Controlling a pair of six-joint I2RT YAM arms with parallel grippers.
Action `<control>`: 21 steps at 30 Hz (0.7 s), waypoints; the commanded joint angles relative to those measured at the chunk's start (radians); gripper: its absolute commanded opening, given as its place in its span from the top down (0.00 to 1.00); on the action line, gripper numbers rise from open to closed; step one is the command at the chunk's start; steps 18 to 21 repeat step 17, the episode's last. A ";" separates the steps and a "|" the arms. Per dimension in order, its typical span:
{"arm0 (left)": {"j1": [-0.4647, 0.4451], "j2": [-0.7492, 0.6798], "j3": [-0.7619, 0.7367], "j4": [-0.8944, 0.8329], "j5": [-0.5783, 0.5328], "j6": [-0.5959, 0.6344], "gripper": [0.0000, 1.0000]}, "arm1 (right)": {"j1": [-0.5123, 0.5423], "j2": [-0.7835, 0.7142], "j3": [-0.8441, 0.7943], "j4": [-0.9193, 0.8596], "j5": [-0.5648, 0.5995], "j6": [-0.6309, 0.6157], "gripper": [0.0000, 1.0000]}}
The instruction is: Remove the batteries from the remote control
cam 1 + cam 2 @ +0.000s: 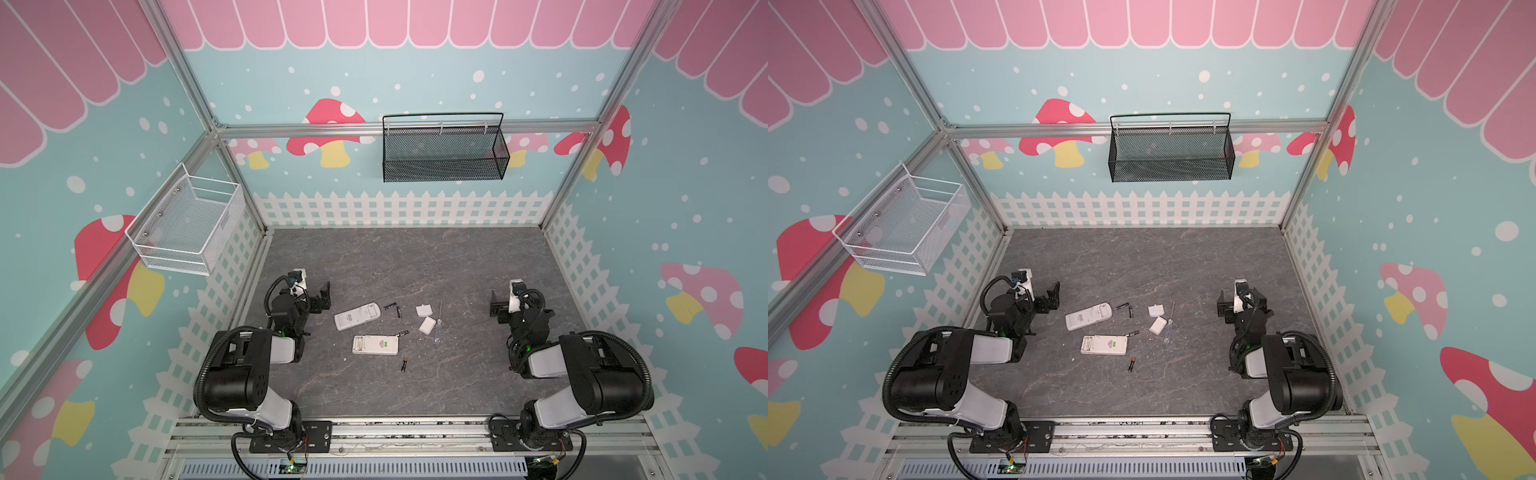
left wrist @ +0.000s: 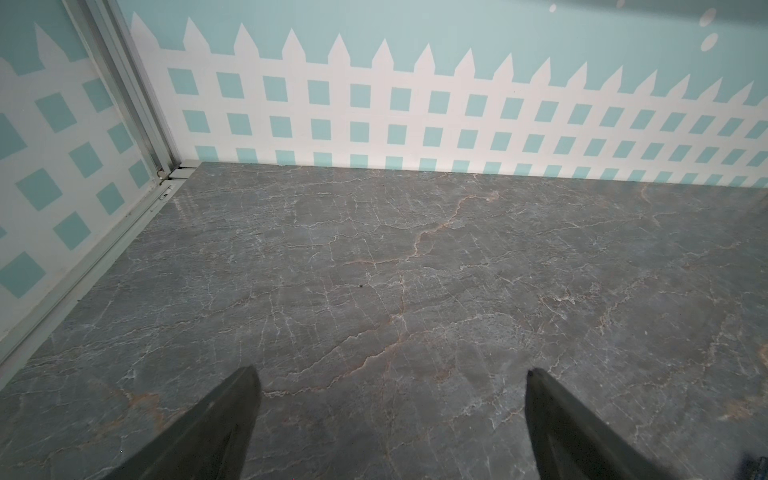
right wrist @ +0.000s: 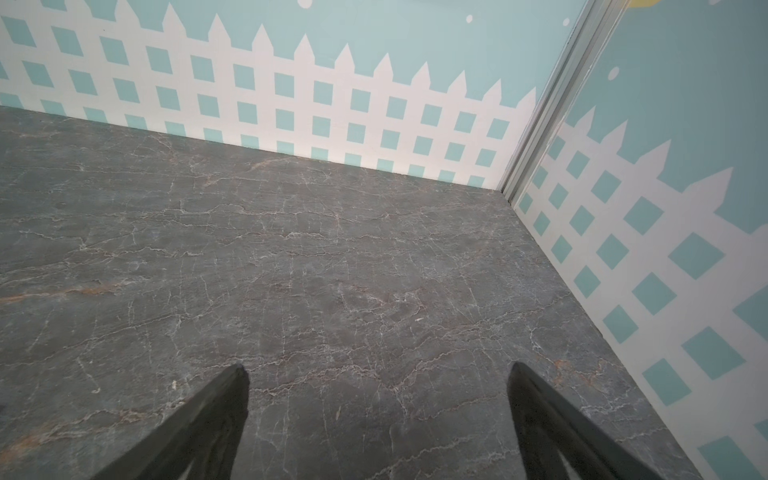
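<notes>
Mid-table, all four batteries point(image 1: 399, 311) lie loose on the grey marble-look tabletop point(image 1: 415, 257), in neither gripper. Taking the back wall as 12, the bluish-marked pair point(image 1: 1126, 308) sits just at 3 o'clock of the far remote point(image 1: 357, 316). One gold-ended battery point(image 1: 402, 333) lies right by the near remote point(image 1: 375, 345) at its 2 o'clock corner. The last battery point(image 1: 403, 365) lies apart, approx. 5 o'clock of that remote.

The left gripper point(image 1: 322, 297) hangs at 9 o'clock of the cluster, jaws spread wide & empty, w/ the far remote btwn it and the nearest battery. The right gripper point(image 1: 496, 305) is at 3 o'clock, likewise wide apart & empty, well clear of the batteries. Two white covers point(image 1: 427, 325) and a clear-handled screwdriver point(image 1: 439, 322) lie btwn. Both wrist views show only bare tabletop btwn the fingers point(image 2: 232, 415).
</notes>
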 commanded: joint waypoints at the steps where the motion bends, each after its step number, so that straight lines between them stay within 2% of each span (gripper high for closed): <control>1: -0.001 -0.008 0.005 -0.003 -0.012 -0.017 0.00 | -0.006 -0.001 0.005 0.053 0.012 -0.001 0.02; 21: -0.003 -0.009 0.001 0.003 -0.013 -0.015 0.00 | -0.013 -0.001 0.010 0.045 -0.004 0.000 0.01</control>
